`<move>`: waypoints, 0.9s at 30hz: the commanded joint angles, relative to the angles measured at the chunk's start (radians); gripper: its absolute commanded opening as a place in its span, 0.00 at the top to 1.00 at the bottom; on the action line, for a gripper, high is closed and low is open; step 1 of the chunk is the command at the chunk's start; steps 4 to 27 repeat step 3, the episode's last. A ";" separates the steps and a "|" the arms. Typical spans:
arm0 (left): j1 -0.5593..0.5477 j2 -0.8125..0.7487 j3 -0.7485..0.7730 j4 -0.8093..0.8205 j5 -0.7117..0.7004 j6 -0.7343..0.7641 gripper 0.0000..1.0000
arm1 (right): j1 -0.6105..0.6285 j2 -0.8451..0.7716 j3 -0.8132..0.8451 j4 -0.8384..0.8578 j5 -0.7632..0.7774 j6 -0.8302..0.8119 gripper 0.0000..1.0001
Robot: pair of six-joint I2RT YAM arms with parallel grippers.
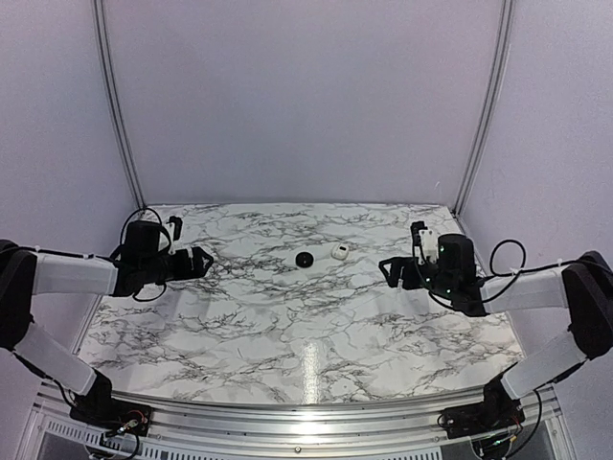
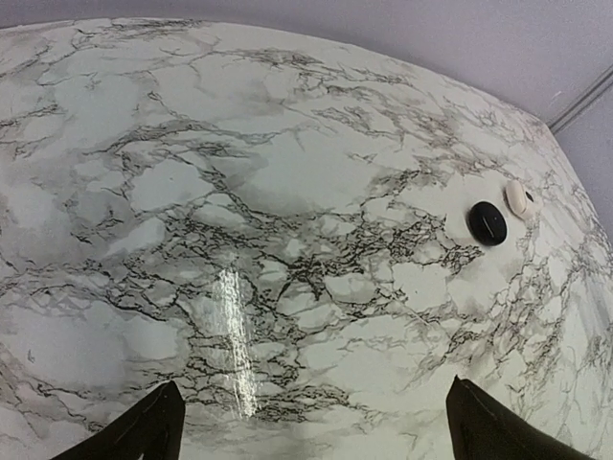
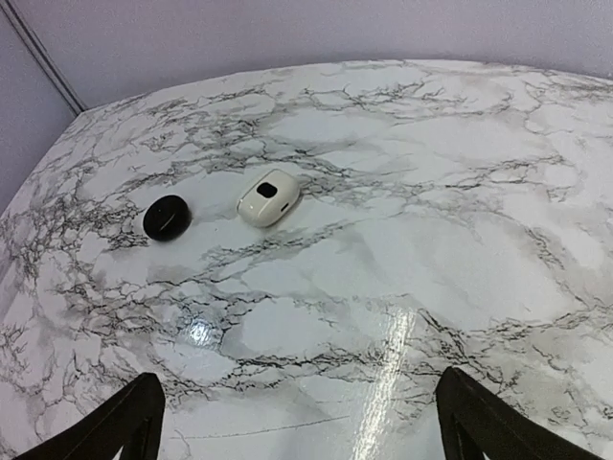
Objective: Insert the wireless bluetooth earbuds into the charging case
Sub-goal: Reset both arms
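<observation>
Both grippers gape empty: left gripper and right gripper sit well apart from white oval charging case between them, black disc just beside it. Can't pick out earbuds; dark patch on case maybe one. Approach stage, I'd say; nxt needs locating buds, fine pinch.

Far middle of the marble tabletop, a small white oval pod lies flat, dark squarish patch on top. Just left of it, apart, sits a round black disc, a faint line across its face. No separate earbuds can be made out.
</observation>
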 commanded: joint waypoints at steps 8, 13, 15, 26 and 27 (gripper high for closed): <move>-0.019 0.010 -0.030 0.036 -0.024 0.008 0.01 | 0.004 0.030 0.011 0.116 -0.048 0.038 0.01; -0.019 0.010 -0.030 0.036 -0.024 0.008 0.01 | 0.004 0.030 0.011 0.116 -0.048 0.038 0.01; -0.019 0.010 -0.030 0.036 -0.024 0.008 0.01 | 0.004 0.030 0.011 0.116 -0.048 0.038 0.01; -0.019 0.010 -0.030 0.036 -0.024 0.008 0.01 | 0.004 0.030 0.011 0.116 -0.048 0.038 0.01; -0.019 0.010 -0.030 0.036 -0.024 0.008 0.01 | 0.004 0.030 0.011 0.116 -0.048 0.038 0.01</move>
